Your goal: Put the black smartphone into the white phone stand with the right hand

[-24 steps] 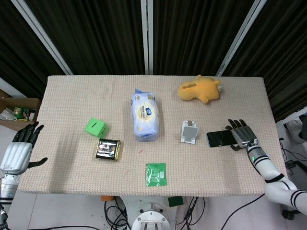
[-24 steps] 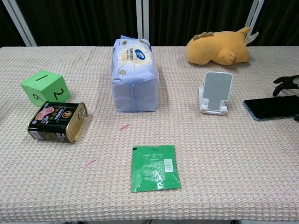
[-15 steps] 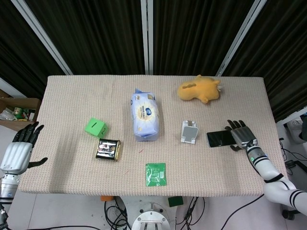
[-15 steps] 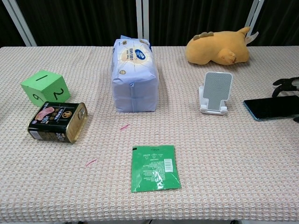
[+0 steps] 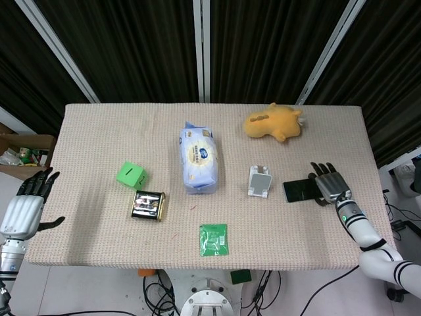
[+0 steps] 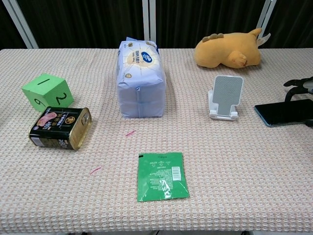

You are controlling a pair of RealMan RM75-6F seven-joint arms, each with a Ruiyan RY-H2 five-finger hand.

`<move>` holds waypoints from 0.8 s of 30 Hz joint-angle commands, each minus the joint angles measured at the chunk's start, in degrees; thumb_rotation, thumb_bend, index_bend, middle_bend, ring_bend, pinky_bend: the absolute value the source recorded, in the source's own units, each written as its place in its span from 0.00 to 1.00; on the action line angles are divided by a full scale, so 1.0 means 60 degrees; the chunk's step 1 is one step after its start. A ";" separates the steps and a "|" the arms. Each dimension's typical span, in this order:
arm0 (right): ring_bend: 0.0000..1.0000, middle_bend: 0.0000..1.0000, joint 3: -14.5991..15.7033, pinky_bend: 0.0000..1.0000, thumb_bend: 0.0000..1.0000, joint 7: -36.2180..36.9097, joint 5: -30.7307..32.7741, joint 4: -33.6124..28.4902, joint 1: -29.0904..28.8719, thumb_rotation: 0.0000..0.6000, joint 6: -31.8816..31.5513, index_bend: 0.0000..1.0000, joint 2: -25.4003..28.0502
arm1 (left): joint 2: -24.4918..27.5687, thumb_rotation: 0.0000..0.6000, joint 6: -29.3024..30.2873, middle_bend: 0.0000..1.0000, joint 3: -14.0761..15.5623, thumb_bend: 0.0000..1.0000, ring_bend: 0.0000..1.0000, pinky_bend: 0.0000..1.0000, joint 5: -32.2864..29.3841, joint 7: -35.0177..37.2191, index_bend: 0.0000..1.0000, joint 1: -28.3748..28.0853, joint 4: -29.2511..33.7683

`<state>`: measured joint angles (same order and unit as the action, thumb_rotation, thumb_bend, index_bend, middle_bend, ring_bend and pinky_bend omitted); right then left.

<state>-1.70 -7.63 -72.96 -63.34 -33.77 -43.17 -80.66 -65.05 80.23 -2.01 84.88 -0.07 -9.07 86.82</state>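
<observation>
The black smartphone (image 5: 300,191) lies flat on the table, just right of the white phone stand (image 5: 260,181). In the chest view the stand (image 6: 225,97) stands upright with its slot empty, and the smartphone (image 6: 286,112) runs off the right edge. My right hand (image 5: 330,184) lies over the phone's right end with its fingers spread, and whether it grips the phone I cannot tell. Only its dark fingertips (image 6: 299,82) show in the chest view. My left hand (image 5: 25,209) hangs off the table's left side, fingers apart, holding nothing.
A yellow plush toy (image 5: 273,122) sits behind the stand. A blue tissue pack (image 5: 198,158) lies mid-table, with a green cube (image 5: 131,175) and a dark tin (image 5: 148,205) to its left. A green sachet (image 5: 213,239) lies near the front edge.
My right hand has edged slightly left and forward over the phone's end, and its fingertips sit a little higher in the chest view. The phone has barely shifted. The left hand is still.
</observation>
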 commanded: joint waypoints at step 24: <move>0.46 0.44 -0.0006 0.19 0.72 0.1416 -0.0894 -0.0246 0.0273 1.00 -0.0846 0.93 0.0208 | -0.0038 1.00 0.0046 0.00 0.0026 0.01 0.00 0.13 0.0038 0.0281 0.04 0.0042 -0.0161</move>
<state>-1.77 0.62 -78.09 -64.82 -32.13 -48.08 -79.45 -65.28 80.52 -1.86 85.11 1.60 -8.81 85.87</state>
